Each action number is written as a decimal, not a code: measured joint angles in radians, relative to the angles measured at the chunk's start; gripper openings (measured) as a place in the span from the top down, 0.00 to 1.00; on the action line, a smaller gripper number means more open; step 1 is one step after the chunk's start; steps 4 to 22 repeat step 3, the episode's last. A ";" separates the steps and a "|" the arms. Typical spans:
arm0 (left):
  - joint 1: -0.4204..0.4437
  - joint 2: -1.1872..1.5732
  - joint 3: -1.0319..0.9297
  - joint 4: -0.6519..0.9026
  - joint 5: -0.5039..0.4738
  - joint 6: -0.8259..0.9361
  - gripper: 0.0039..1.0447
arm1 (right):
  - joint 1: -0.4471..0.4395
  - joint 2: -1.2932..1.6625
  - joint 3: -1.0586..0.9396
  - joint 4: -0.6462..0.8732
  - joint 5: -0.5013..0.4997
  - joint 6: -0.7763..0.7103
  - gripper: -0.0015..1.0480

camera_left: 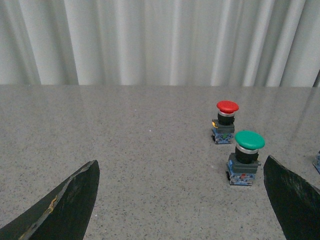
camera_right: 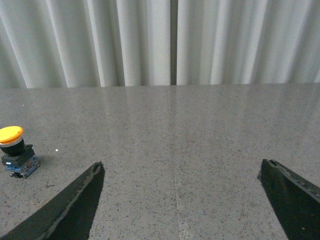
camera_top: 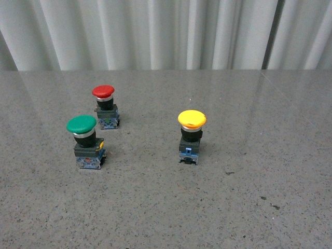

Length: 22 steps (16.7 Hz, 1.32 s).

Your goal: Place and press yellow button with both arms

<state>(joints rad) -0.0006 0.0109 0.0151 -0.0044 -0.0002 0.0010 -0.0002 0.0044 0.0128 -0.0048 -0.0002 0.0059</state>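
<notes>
The yellow button [camera_top: 191, 136] stands upright near the middle of the grey table, its glossy cap above a black body and blue-grey base. In the right wrist view the yellow button [camera_right: 14, 151] sits far off to one side of my right gripper [camera_right: 181, 165], which is open over bare table. My left gripper [camera_left: 181, 161] is open too, with nothing between its fingers; only a blue sliver of the yellow button's base [camera_left: 317, 163] shows at that frame's edge. Neither arm appears in the front view.
A green-capped button [camera_top: 86, 142] [camera_left: 245, 158] stands at the left front, close to one finger of my left gripper. A red-capped button [camera_top: 105, 107] [camera_left: 224, 123] stands behind it. Pale curtains [camera_top: 166, 31] hang along the table's far edge.
</notes>
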 joint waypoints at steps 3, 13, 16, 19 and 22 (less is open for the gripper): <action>0.000 0.000 0.000 0.000 0.000 0.000 0.06 | 0.000 0.000 0.000 0.000 0.000 0.000 0.06; 0.000 0.000 0.000 0.000 0.000 0.000 0.06 | 0.000 0.000 0.000 0.000 0.000 0.000 0.06; 0.000 0.000 0.000 0.000 0.000 0.000 0.06 | 0.000 0.000 0.000 0.000 0.000 0.000 0.06; 0.000 0.000 0.000 0.000 0.000 0.000 0.06 | 0.000 0.000 0.000 0.000 0.000 0.000 0.06; 0.000 0.000 0.000 0.000 0.000 0.000 0.06 | 0.000 0.000 0.000 0.000 0.000 0.000 0.06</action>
